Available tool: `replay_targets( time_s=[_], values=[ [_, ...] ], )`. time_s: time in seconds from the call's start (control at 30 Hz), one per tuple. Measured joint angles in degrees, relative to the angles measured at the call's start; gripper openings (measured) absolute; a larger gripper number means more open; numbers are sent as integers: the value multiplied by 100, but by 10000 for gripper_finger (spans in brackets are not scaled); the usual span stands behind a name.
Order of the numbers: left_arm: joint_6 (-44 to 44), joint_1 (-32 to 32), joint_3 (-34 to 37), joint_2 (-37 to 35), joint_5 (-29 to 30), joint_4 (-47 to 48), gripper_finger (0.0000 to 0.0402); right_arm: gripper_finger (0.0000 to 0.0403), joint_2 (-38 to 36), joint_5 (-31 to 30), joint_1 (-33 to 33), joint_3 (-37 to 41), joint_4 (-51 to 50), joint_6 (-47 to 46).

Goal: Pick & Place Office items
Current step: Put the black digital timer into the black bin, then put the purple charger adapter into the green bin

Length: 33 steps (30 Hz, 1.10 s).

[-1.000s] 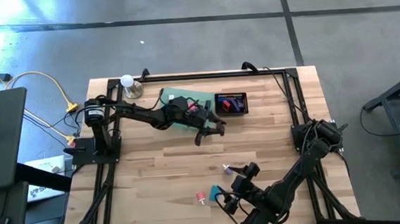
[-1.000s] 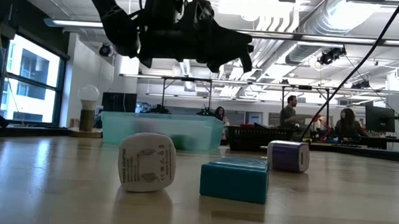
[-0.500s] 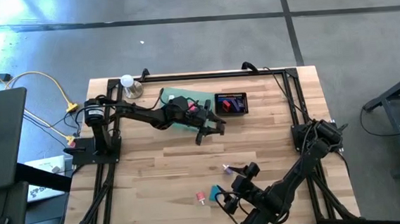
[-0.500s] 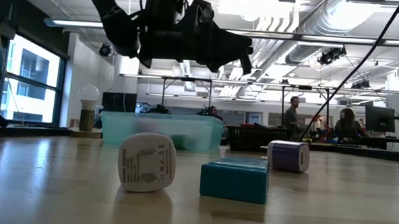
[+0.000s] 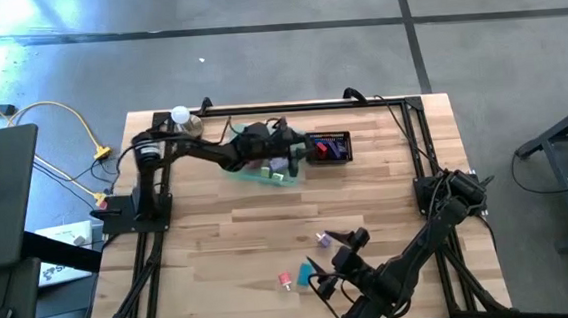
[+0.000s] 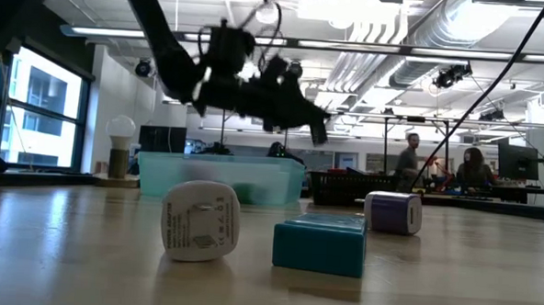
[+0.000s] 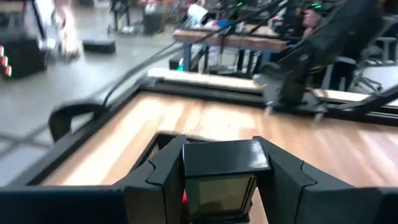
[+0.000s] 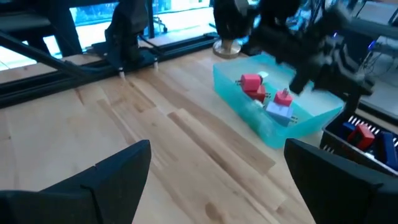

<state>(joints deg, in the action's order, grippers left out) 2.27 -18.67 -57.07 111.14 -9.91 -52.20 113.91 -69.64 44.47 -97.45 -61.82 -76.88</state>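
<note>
Translucent teal plastic tray [image 8: 311, 121] holds two red blocks [image 8: 252, 84] and a white-purple cube [image 8: 278, 111]. Beside it, black wire-mesh basket [image 5: 328, 147] with red and purple pieces. On bare wood near the front edge: white rounded-square plug [image 6: 200, 221], matte teal block [image 6: 320, 244], glossy purple-faced cube [image 6: 393, 213]. Left gripper [image 7: 225, 180] raised over the tray's basket-side end, pinching a dark boxy item [image 7: 224, 174]. Right gripper [image 5: 317, 277] high by the teal block, fingers spread, holding nothing.

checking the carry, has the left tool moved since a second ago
Yes. In the high view the left tool, shut on a dark block, has swung from the open table toward the mesh basket, now over the green tray.
</note>
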Motion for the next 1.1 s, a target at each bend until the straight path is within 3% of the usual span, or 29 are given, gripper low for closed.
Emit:
replay_targets(
  time_s=[0.2,0.63,0.87,1.1],
  values=[
    [533,-238,-429,713,-19,-160,147,358,0,-90,-32,0,-109,9],
    [485,-291,-554,1055,236,19,147,358,-2,9,-72,0,-346,57],
    [491,-280,-556,1053,279,61,203,358,-2,59,-72,0,-333,57],
    [506,-280,-556,1053,275,61,212,358,-2,85,-72,0,-328,57]
  ],
)
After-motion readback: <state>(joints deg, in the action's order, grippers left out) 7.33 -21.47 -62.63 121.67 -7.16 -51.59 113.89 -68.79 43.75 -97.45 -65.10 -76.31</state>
